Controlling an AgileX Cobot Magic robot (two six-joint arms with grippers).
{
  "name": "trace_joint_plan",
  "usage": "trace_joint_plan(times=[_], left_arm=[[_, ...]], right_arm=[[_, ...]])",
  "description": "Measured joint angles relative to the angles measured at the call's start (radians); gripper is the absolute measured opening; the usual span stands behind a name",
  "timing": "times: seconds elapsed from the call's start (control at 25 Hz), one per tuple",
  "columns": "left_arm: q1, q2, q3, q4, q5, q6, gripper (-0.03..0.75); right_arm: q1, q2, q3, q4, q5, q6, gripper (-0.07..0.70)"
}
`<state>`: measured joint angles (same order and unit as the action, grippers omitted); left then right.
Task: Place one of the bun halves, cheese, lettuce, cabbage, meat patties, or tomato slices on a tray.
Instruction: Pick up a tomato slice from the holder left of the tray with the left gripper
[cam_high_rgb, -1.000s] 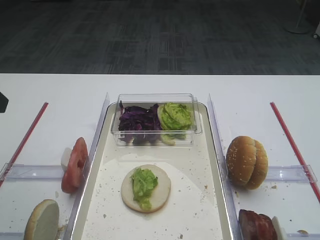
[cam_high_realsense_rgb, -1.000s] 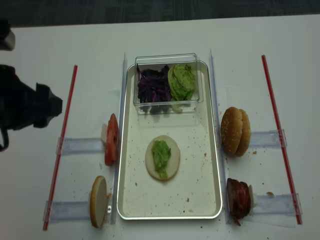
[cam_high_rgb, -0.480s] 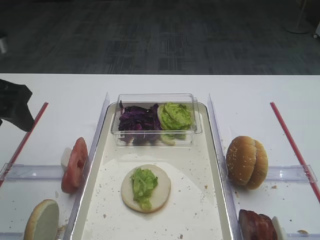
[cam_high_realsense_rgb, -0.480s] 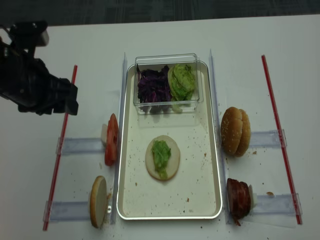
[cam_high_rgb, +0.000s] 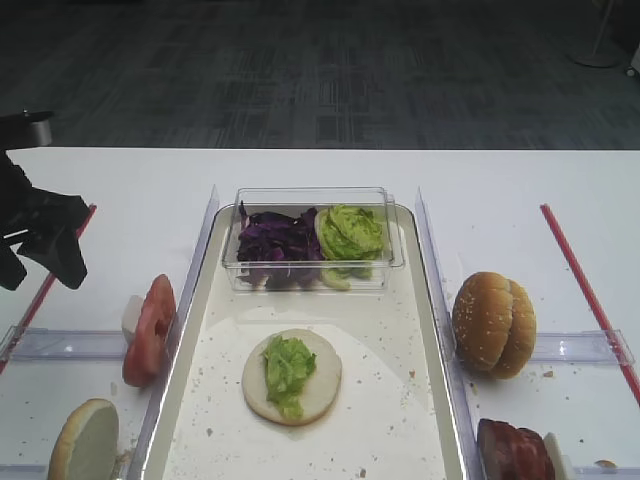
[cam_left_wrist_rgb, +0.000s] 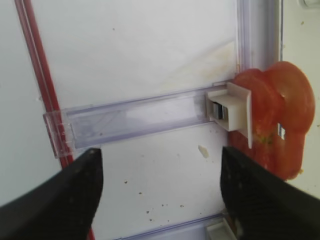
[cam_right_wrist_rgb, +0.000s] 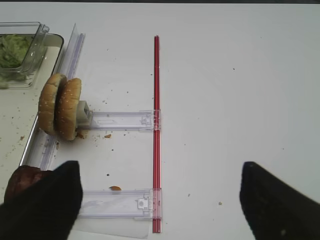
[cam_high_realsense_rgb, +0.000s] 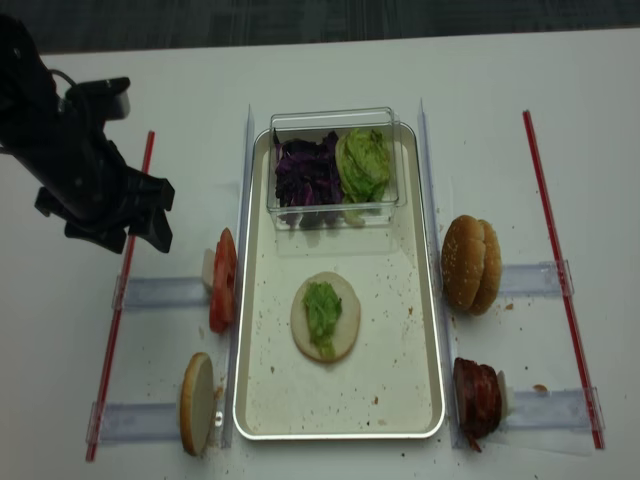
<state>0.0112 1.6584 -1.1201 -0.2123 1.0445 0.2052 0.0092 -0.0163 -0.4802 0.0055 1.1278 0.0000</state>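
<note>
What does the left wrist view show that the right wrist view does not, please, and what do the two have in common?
Only the left wrist view shows the tomato slices standing on edge against a white holder block, with the left tool open over bare table beside them.

Only the right wrist view shows the bun halves standing on edge, a meat patty at the lower left, a corner of the clear box with lettuce, and the open right tool.

Both show a red strip and clear plastic rails on the white table.
</note>
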Motion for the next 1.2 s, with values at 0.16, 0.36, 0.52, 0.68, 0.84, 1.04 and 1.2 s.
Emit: trace_joint_plan(times=[0.16,0.36,0.52,0.68,0.84,1.04,1.2], left_arm=[[0.0,0.004,0.0,0.0,-0.007,0.0,0.457],[0.0,0.004,-0.002,0.0,-0.009,-0.015,0.457],[0.0,0.004,-0.004,0.011,0.0,-0.028,0.457],[-0.018,0.004,-0.004,0.041,0.002,-0.061,0.457],[-0.085,0.004,-0.008,0.073,0.004,-0.101,0.457],[-0.17,0.004,-0.03,0.075,0.022,-0.166,0.457],[-0.225,0.004,-0.068,0.076,0.046,-0.223,0.457]], right_arm=[[0.0,0.0,0.0,0.0,0.0,0.0,0.629],[0.0,0.0,0.0,0.0,0.0,0.0,0.577],[0.0,0.0,0.0,0.0,0.0,0.0,0.535],[0.0,0.0,0.0,0.0,0.0,0.0,0.505],[0.0,0.0,0.0,0.0,0.0,0.0,0.487],[0.0,0.0,0.0,0.0,0.0,0.0,0.465],[0.0,0.0,0.0,0.0,0.0,0.005,0.435]])
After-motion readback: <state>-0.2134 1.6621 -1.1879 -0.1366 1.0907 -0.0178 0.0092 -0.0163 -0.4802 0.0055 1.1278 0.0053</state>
